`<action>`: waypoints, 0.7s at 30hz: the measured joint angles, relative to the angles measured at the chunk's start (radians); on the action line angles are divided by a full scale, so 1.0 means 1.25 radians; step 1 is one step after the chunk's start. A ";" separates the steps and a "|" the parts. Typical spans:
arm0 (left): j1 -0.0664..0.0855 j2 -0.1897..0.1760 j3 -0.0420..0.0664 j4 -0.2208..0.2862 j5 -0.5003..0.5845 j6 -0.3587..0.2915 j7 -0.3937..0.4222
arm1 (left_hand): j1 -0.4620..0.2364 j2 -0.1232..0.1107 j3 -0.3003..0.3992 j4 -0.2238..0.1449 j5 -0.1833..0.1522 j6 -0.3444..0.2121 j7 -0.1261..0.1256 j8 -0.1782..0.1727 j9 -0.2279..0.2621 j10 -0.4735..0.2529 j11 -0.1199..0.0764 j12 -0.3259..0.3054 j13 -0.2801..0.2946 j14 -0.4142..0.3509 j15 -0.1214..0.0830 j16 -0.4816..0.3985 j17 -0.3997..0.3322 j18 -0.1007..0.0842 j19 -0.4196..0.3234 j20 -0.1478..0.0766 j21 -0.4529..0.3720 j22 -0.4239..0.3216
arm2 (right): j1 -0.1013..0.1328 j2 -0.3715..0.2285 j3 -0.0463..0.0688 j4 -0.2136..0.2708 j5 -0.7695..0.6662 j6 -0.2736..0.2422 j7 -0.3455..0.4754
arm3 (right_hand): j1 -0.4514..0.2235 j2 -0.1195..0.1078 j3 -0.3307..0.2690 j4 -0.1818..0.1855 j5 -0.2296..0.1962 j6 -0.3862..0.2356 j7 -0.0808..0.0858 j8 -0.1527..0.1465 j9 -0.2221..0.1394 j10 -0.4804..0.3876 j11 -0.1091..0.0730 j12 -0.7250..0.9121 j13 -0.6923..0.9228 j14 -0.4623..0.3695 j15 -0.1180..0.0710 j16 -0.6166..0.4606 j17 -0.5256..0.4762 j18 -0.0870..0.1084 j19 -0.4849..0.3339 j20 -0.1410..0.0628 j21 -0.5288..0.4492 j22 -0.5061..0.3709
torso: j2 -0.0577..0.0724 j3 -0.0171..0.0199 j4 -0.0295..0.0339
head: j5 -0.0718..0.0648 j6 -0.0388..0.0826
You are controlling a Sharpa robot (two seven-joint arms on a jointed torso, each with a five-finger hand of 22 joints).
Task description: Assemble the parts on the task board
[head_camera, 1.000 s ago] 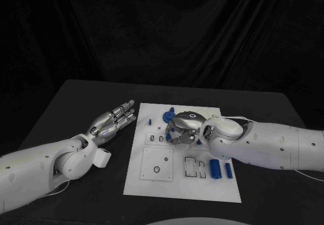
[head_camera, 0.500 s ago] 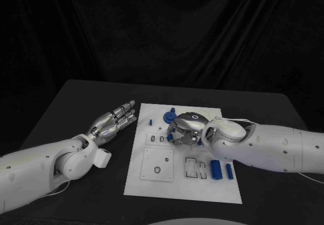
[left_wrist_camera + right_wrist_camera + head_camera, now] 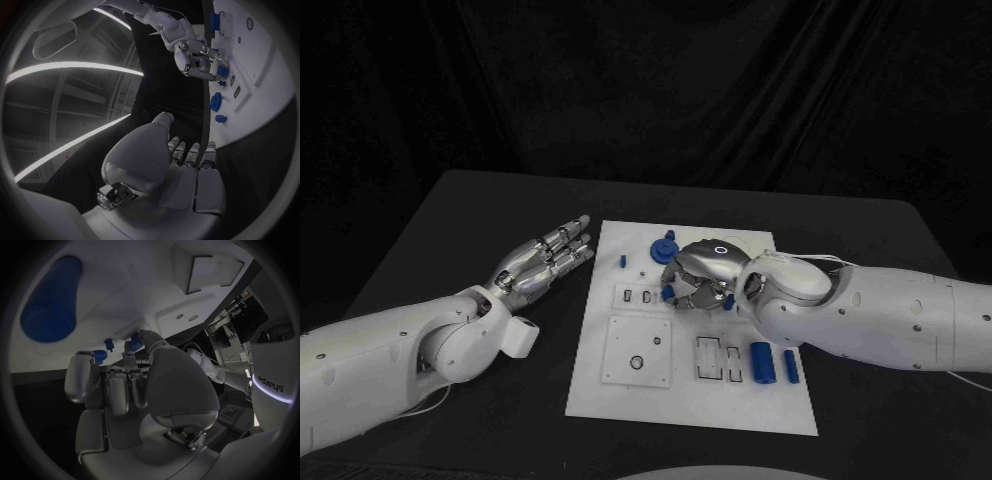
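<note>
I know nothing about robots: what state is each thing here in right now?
Left hand: open, fingers stretched, held above the table beside the task board.
Right hand: over the board, fingers curled down around a small blue part; grip unclear.
Task board: lying flat.
Blue cylinder: lying loose on the board.

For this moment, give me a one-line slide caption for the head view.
Right hand works over small blue parts on the white task board; left hand is held open above the black table beside it.
</note>
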 measured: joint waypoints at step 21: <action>0.000 0.005 0.000 -0.006 0.000 0.004 -0.009 | -0.003 -0.003 0.000 0.000 0.000 0.000 0.000 0.000 0.000 0.000 0.000 0.000 0.000 0.000 0.000 0.000 0.000 0.000 0.000 0.000 0.000 0.000 | 0.025 -0.014 0.001 0.055 -0.143 0.095 -0.099 | 0.007 -0.012 0.016 -0.019 -0.001 -0.004 -0.001 0.001 0.000 0.000 0.000 0.000 0.000 0.000 0.000 0.000 0.000 0.000 0.000 0.000 -0.003 0.000 | 0.000 0.0005 0.0006 | 0.002 -0.008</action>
